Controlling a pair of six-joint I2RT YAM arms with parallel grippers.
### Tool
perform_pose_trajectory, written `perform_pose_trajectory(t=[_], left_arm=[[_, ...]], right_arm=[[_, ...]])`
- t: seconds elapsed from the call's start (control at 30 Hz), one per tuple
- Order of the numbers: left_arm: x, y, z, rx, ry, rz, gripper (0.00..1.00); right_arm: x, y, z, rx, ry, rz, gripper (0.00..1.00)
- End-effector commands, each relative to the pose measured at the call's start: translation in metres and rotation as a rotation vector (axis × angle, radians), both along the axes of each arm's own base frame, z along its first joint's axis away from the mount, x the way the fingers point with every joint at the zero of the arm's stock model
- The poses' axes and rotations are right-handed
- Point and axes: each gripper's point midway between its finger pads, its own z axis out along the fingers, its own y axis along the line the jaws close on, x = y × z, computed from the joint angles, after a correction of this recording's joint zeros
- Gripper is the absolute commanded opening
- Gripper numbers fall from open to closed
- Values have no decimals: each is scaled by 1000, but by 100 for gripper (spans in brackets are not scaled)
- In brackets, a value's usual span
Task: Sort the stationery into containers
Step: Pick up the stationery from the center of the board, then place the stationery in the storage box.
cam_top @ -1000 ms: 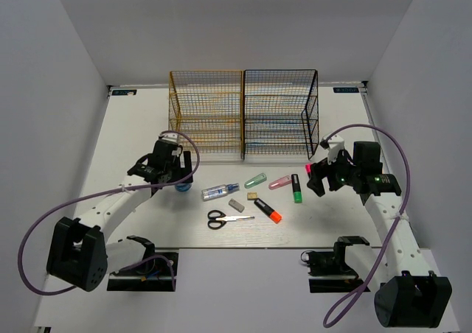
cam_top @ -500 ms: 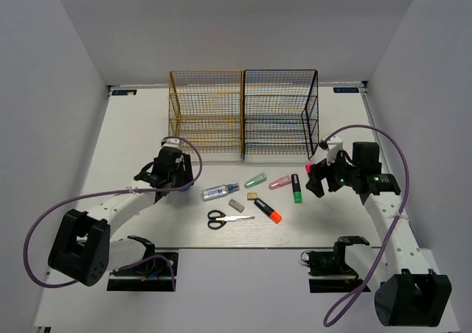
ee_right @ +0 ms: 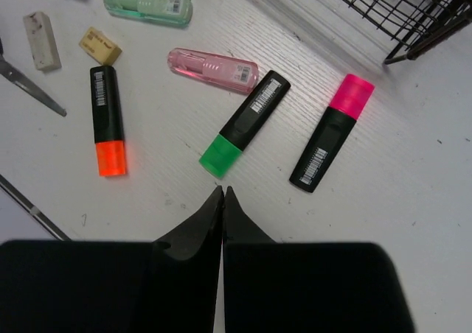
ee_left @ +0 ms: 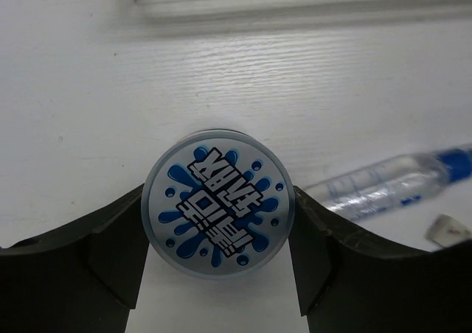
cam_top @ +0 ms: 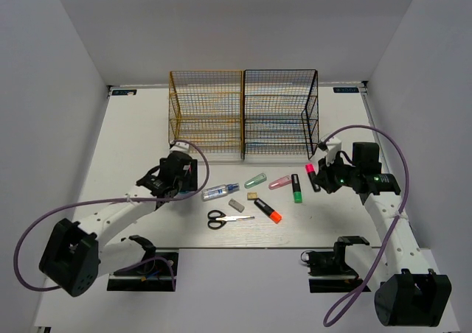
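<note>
My left gripper [ee_left: 218, 224] is shut on the bluish tape roll [ee_left: 217, 204], one finger against each side; in the top view that gripper [cam_top: 181, 183] covers the roll. My right gripper [ee_right: 223, 193] is shut with nothing in it, its tips just short of the green-capped black highlighter [ee_right: 245, 123]. The pink-capped black highlighter [ee_right: 332, 143] lies beside it on the table. The gold rack [cam_top: 206, 112] and the black rack [cam_top: 280, 112] stand side by side at the back. The clear blue-capped tube [cam_top: 220, 191] lies right of my left gripper.
Across the middle of the table lie a pastel green highlighter [cam_top: 255, 179], a pastel pink one [cam_top: 279, 182], an orange-capped black one [cam_top: 268, 211], a tan eraser [cam_top: 252, 196], a grey eraser [cam_top: 236, 205] and black-handled scissors [cam_top: 223, 218]. The black rack's foot [ee_right: 391, 9] is close by.
My left gripper has narrowed onto the tape roll and shifted right and nearer. My right gripper has gone from open to shut, and the pink-capped highlighter now shows lying free beside it.
</note>
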Motion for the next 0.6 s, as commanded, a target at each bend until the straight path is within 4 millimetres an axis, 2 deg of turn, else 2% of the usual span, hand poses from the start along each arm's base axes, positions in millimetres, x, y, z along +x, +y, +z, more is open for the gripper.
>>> perform_pose_trajectory(t=[0.0, 0.07, 0.1, 0.13, 0.17, 0.2, 0.23, 0.27, 0.3, 0.33, 0.37, 0.4, 0.43, 0.47, 0.5, 0.53, 0.57], left_arm=[[12, -20, 82, -73, -139, -35, 0], [8, -29, 99, -104, -134, -75, 0], [16, -36, 130, -134, -178, -82, 0], [18, -42, 135, -146, -172, -103, 0], [25, -46, 149, -153, -195, -107, 0], [37, -53, 170, -171, -255, -125, 0], [42, -56, 177, -187, -266, -134, 0], [57, -59, 181, -190, -264, -123, 0], [69, -60, 191, -215, -289, -114, 0], [77, -72, 221, -270, -336, -148, 0], [94, -76, 207, -264, -296, -134, 0], [104, -79, 215, -289, -312, -141, 0], [119, -91, 237, -327, -342, -168, 0], [134, -92, 229, -321, -323, -154, 0], [141, -95, 235, -333, -338, -165, 0], [157, -104, 254, -357, -382, -177, 0], [166, -104, 260, -366, -403, -176, 0]], right_arm=[[-5, 8, 3, 31, -4, 43, 0], [-7, 9, 2, 36, 7, 53, 0], [-7, 10, 3, 38, 5, 55, 0], [-7, 10, 2, 41, 10, 52, 47], [-6, 10, 2, 42, 10, 46, 78], [-5, 9, 2, 42, 10, 44, 91], [-6, 10, 3, 42, 9, 45, 91], [-6, 11, 3, 48, 4, 49, 88], [-8, 11, 5, 46, -16, 69, 77], [-13, 17, 4, 70, -19, 108, 56], [-16, 20, 5, 84, -28, 140, 1], [-17, 21, 4, 89, -20, 140, 0], [-16, 22, 5, 92, -27, 143, 0], [-14, 21, 4, 87, -29, 140, 0], [-15, 21, 1, 86, -22, 139, 0], [-14, 21, 1, 84, -23, 137, 0], [-13, 19, -1, 78, -18, 130, 0]])
